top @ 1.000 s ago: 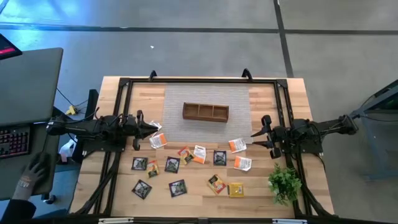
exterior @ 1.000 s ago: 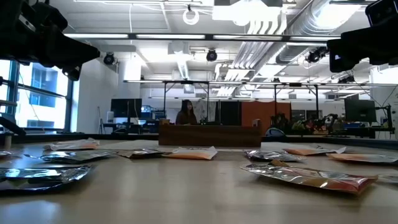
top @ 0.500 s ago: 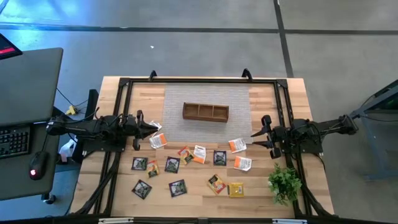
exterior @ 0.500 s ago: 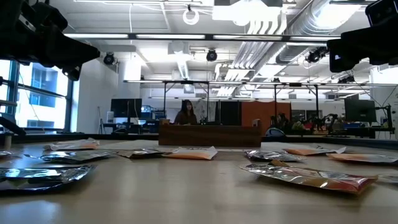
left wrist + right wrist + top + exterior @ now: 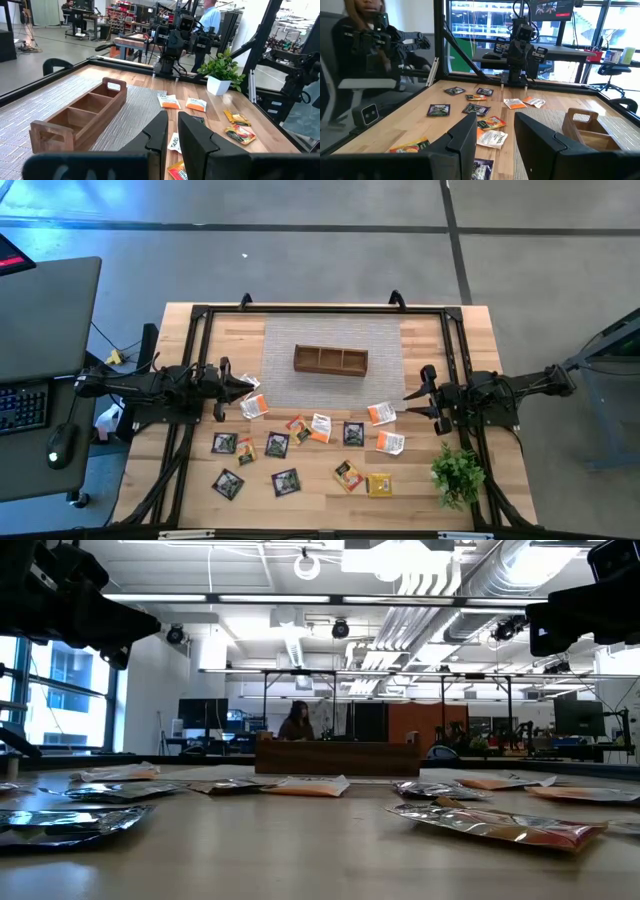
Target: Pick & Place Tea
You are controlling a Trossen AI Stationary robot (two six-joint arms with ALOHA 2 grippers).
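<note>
Several small flat tea sachets lie flat on the near half of the wooden table: white-and-orange ones (image 5: 380, 413), dark grey-green ones (image 5: 277, 445) and yellow ones (image 5: 379, 484). In the low view they show as flat packets (image 5: 495, 825). My left gripper (image 5: 250, 383) (image 5: 172, 116) hovers at the table's left, above and beside a white-and-orange sachet (image 5: 256, 406), its fingers only a narrow gap apart. My right gripper (image 5: 408, 404) (image 5: 495, 120) hovers at the table's right, just right of the sachets, open wider. Neither touches anything.
The brown three-compartment tray (image 5: 297, 360) (image 5: 75, 117) stands on a grey woven mat (image 5: 330, 335) at the table's far middle. A small green plant (image 5: 457, 475) stands at the near right corner. Black frame rails (image 5: 320, 310) run round the table. A desk with keyboard and mouse lies beyond the left edge.
Both arms have kept still and no sachet has moved. A person's hand that lay on the mouse at the desk left of the table has drawn away out of view.
</note>
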